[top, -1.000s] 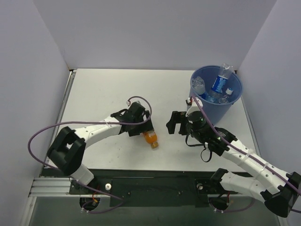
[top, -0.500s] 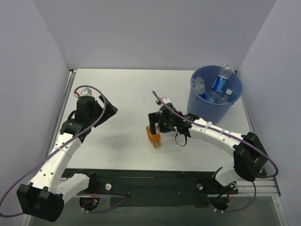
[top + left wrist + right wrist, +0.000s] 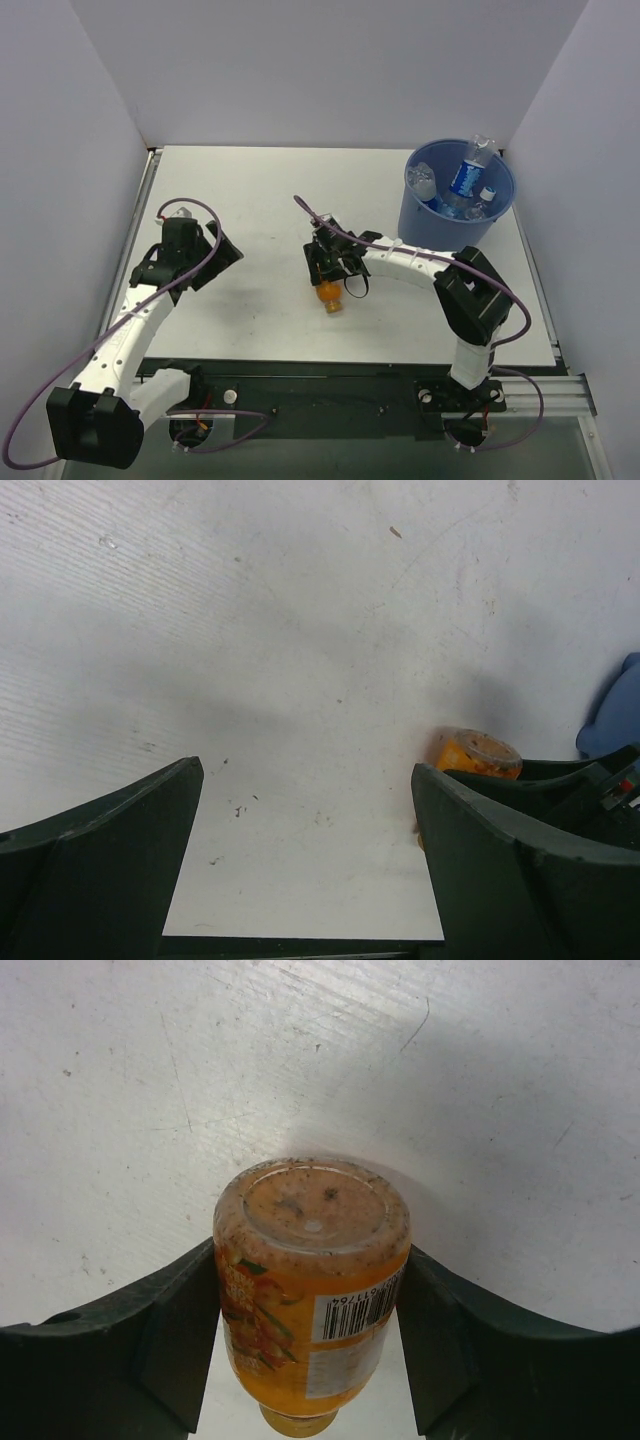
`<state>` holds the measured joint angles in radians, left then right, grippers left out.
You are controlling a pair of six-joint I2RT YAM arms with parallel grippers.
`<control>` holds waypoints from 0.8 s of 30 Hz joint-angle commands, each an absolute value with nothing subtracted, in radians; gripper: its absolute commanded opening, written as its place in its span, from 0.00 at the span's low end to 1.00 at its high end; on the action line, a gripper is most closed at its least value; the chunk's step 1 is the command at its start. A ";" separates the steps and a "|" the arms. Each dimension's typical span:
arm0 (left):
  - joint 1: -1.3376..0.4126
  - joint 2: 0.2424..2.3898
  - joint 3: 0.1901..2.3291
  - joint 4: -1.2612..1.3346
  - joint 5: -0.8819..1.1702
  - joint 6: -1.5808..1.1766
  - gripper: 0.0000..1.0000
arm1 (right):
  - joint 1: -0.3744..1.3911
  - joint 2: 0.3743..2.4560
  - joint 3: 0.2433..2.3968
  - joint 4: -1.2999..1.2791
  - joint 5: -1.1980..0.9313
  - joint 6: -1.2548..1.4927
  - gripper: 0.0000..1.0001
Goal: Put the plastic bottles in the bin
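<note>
A stubby orange bottle (image 3: 329, 297) lies on the white table near the middle; the right wrist view faces its base (image 3: 310, 1210). My right gripper (image 3: 326, 277) is closing on it, with a finger (image 3: 180, 1330) at each side. My left gripper (image 3: 226, 250) stands open over bare table at the left with nothing between its fingers (image 3: 120, 830). In the left wrist view the orange bottle (image 3: 476, 755) shows beyond the right finger. The blue bin (image 3: 412, 176) stands at the back right and holds several clear bottles (image 3: 464, 180) with blue labels.
White walls close in the table on the left, back and right. A black rail (image 3: 300, 375) runs along the near edge. A corner of the bin (image 3: 615, 705) shows at the right edge of the left wrist view.
The left arm has pulled back from the orange bottle to the left side. The right arm has swung left over the bottle and its jaws are closing on it.
</note>
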<state>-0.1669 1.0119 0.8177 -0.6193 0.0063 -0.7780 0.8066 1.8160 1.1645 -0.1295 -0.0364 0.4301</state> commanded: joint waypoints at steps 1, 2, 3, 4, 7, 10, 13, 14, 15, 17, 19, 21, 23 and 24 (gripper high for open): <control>-0.158 1.032 0.836 -0.581 0.034 -0.764 0.97 | 0.811 1.786 1.233 -0.199 -0.011 0.436 0.48; -0.156 1.035 0.838 -0.581 0.034 -0.762 0.97 | 0.810 1.764 1.239 -0.209 -0.005 0.425 0.45; -0.156 1.040 0.839 -0.583 0.034 -0.762 0.97 | 0.807 1.746 1.250 -0.228 -0.003 0.420 0.41; -0.155 1.043 0.839 -0.581 0.032 -0.761 0.97 | 0.801 1.702 1.256 -0.238 0.030 0.405 0.40; -0.149 1.043 0.838 -0.581 0.034 -0.756 0.97 | 0.775 1.590 1.311 -0.293 0.098 0.376 0.36; -0.144 1.037 0.836 -0.584 0.043 -0.756 0.97 | 0.727 1.404 1.368 -0.327 0.252 0.335 0.38; -0.130 1.028 0.836 -0.578 0.092 -0.764 0.97 | 0.643 1.252 1.393 -0.289 0.366 0.285 0.40; -0.127 1.023 0.835 -0.575 0.112 -0.765 0.97 | 0.626 1.193 1.393 -0.272 0.411 0.278 0.42; -0.126 1.019 0.836 -0.572 0.120 -0.767 0.97 | 0.579 1.169 1.391 -0.240 0.431 0.259 0.43; -0.123 1.011 0.836 -0.572 0.130 -0.765 0.97 | 0.511 1.106 1.399 -0.198 0.500 0.238 0.45; -0.121 1.003 0.838 -0.577 0.129 -0.761 0.97 | 0.435 1.086 1.419 -0.186 0.523 0.236 0.46; -0.120 0.997 0.833 -0.581 0.127 -0.758 0.97 | 0.350 1.081 1.424 -0.155 0.517 0.241 0.47; -0.118 0.993 0.825 -0.581 0.130 -0.758 0.97 | 0.280 1.107 1.442 -0.156 0.500 0.253 0.48; -0.117 0.991 0.822 -0.581 0.133 -0.758 0.97 | 0.267 1.118 1.462 -0.173 0.505 0.253 0.48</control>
